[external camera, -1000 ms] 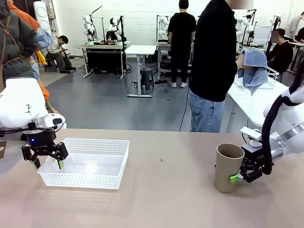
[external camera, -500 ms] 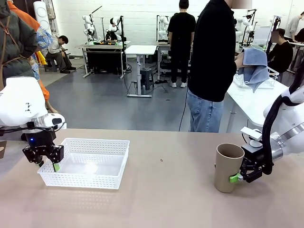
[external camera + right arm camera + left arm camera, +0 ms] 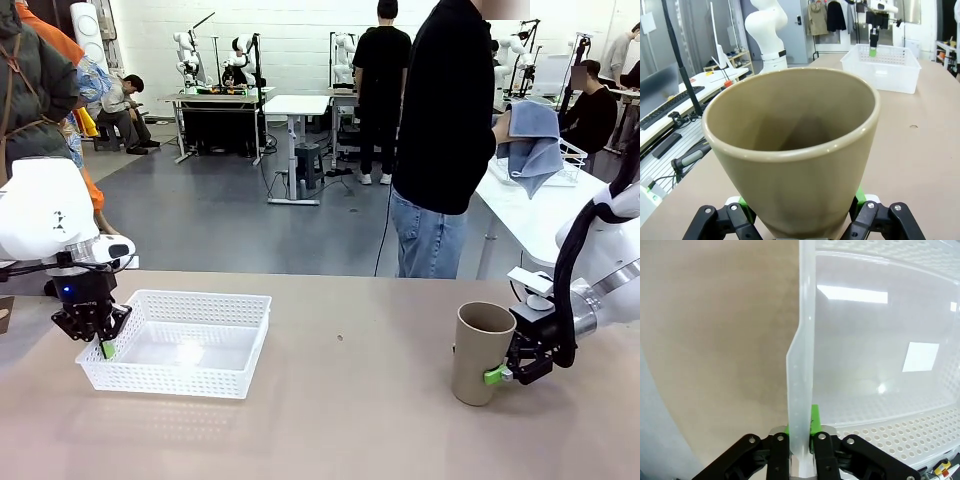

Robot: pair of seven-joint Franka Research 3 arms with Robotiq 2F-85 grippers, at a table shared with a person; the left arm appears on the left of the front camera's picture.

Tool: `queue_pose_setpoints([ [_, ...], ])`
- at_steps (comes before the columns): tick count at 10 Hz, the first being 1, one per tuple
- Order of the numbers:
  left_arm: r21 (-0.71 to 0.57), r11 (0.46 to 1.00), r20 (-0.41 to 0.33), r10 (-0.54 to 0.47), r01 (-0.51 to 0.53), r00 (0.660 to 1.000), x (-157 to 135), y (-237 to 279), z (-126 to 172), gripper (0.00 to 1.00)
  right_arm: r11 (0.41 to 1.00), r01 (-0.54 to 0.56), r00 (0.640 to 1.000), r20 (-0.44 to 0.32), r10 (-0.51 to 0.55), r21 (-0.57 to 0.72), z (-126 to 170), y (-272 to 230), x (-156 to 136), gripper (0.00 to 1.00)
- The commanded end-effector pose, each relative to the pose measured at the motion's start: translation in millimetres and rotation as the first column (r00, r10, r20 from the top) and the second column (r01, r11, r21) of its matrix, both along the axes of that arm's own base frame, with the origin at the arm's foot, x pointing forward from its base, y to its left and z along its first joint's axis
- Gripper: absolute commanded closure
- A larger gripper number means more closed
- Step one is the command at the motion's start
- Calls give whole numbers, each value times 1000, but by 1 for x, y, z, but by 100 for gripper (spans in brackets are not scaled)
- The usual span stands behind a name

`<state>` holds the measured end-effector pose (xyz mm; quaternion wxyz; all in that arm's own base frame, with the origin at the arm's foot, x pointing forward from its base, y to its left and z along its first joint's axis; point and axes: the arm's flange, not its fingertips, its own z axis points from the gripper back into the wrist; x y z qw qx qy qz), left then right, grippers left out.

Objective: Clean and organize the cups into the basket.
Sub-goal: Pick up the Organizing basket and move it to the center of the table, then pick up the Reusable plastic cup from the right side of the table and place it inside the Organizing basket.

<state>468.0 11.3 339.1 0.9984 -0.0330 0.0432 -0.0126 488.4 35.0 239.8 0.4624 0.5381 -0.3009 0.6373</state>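
- At the left end of the tan table [image 3: 350, 420] sits the white mesh basket [image 3: 170, 380], flat on the surface.
- On its left wall the left gripper [image 3: 100, 338] reaches down. The left wrist view shows this gripper [image 3: 801, 427] with jaws pinched tight on the basket's thin perforated wall [image 3: 800, 340], a finger on each side of the rim.
- Over on the right a tan-brown cup [image 3: 482, 350] stands upright, mouth up, well apart from the basket.
- From the right edge the right gripper [image 3: 497, 376] comes in level, its fingers around the cup's lower part. One green pad lies against the cup's near side.
- From the right wrist, the cup [image 3: 790, 165] stands between the right gripper's [image 3: 800, 220] two fingers, green pads just beside its base. Whether they press it or stand slightly off, I cannot tell.
- Beyond the table a person in a black top [image 3: 445, 120] stands holding a blue cloth [image 3: 530, 140].
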Motion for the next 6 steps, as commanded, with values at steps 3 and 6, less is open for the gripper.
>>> queue_pose_setpoints([
  [3,-23,996,-6,88,-88,996,13,-6,-5,100,999,33,998,50,-33,8,6,-6,-5,77],
  [6,58,993,-49,106,-103,993,20,-67,-3,100,996,69,979,188,-78,54,97,-19,-61,77],
])
